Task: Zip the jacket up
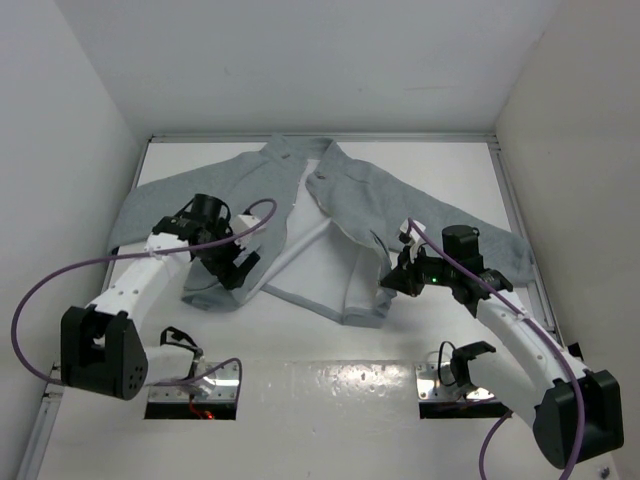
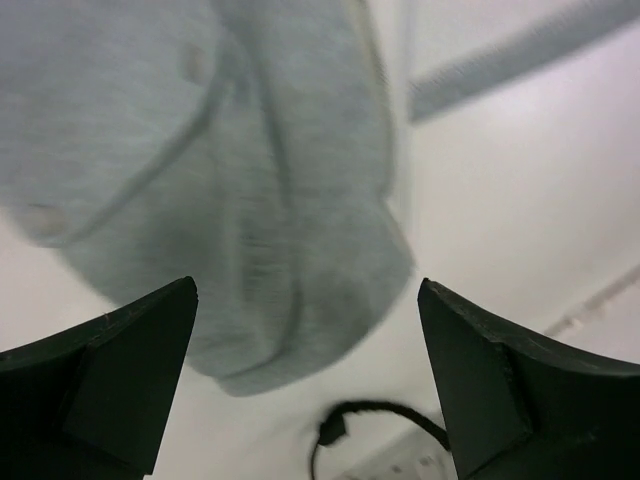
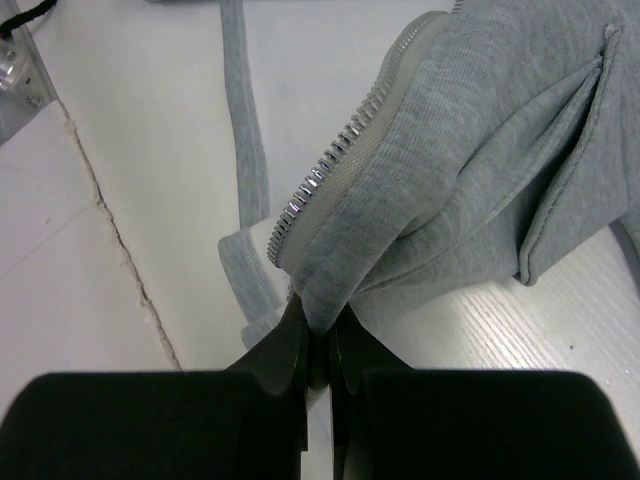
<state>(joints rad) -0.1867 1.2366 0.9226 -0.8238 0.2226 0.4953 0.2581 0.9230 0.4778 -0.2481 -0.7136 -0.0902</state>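
**Two grippers at an unzipped jacket [image 1: 380, 200]: one wide, one clamped on the zipper edge**

Nearest the bottom of the top view, both arm bases stand beside metal plates [image 1: 195, 385] set into the white table [image 1: 440, 165]. A purple cable [image 1: 60, 275] loops off the left arm.

Just above them, the left gripper [image 1: 232, 265] sits left of centre over the lower corner of the jacket's left front panel. In its wrist view the left gripper [image 2: 307, 290] has its dark fingers [image 2: 130, 350] spread wide at the bottom corners of the frame, with nothing between them. The jacket [image 2: 280, 200] lies blurred beneath, filling the upper left, and a black cable [image 2: 340, 430] curls at the bottom centre.

The right gripper [image 1: 392, 275] is right of centre at the lower corner of the right front panel. Its wrist view shows the right gripper [image 3: 318, 325] pinched tight on a fold of the jacket [image 3: 480, 150] at the bottom centre. The metal-toothed zipper [image 3: 335, 150] runs from the pinched fold toward the top of the frame. A loose grey hem strip lies on the table [image 3: 130, 150] to the left.

Farther up the top view, the jacket spreads across the middle of the table with its fronts parted. Its sleeves reach toward the left and right edges, and the collar lies at the upper centre near the back wall.
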